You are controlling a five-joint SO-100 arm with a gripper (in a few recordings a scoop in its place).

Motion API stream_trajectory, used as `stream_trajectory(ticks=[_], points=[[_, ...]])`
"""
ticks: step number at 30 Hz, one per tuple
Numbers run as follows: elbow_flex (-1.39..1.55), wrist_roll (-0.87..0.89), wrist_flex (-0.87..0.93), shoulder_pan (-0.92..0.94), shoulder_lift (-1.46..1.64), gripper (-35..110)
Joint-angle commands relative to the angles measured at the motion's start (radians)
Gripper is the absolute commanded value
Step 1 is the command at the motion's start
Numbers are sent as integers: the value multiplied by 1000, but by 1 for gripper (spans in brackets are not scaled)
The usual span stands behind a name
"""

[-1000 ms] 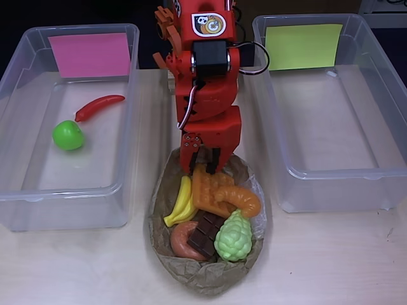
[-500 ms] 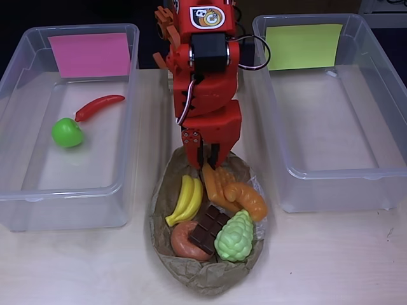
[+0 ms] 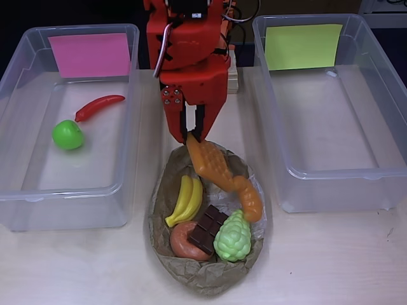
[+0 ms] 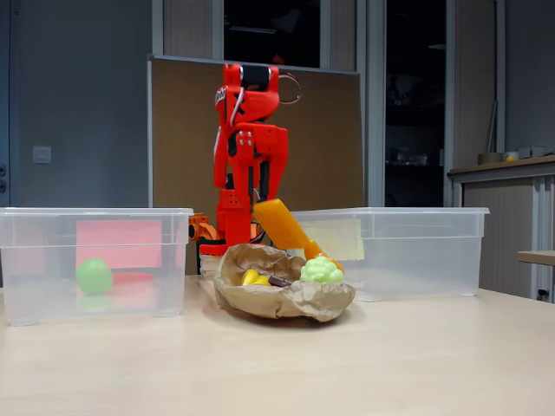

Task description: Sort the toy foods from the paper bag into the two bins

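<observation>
Orange waffle: pinched by its upper corner between the closed fingers of the red gripper, hanging tilted just below the fingertips, its lower end toward the croissant; whether the two touch cannot be told. The corner grip looks chosen because that edge stood free of the heap. In the fixed view the waffle slants down from the gripper above the paper bag, apparently clear of its rim. Paper bag: directly beneath the gripper, holding yellow bananas, chocolate bar, donut and pale green grapes. Pink-sheet bin: to the left of the gripper in the overhead view, containing red chili and green apple, which suggests produce goes there. Yellow-green-sheet bin: to the right of the gripper in the overhead view, with no food inside, the likelier place for the waffle. Arm: folded upright over the gap between bins, wrist pointing straight down, fingers vertical.
</observation>
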Motion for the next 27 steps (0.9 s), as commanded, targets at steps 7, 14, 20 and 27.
stream_trajectory(ticks=[7,14,20,27], points=[[-63,-61,150,86,296,0],[-230,-14,247,-84,411,0],[-186,222,299,-385,474,0],[-51,690,307,-799,497,0]])
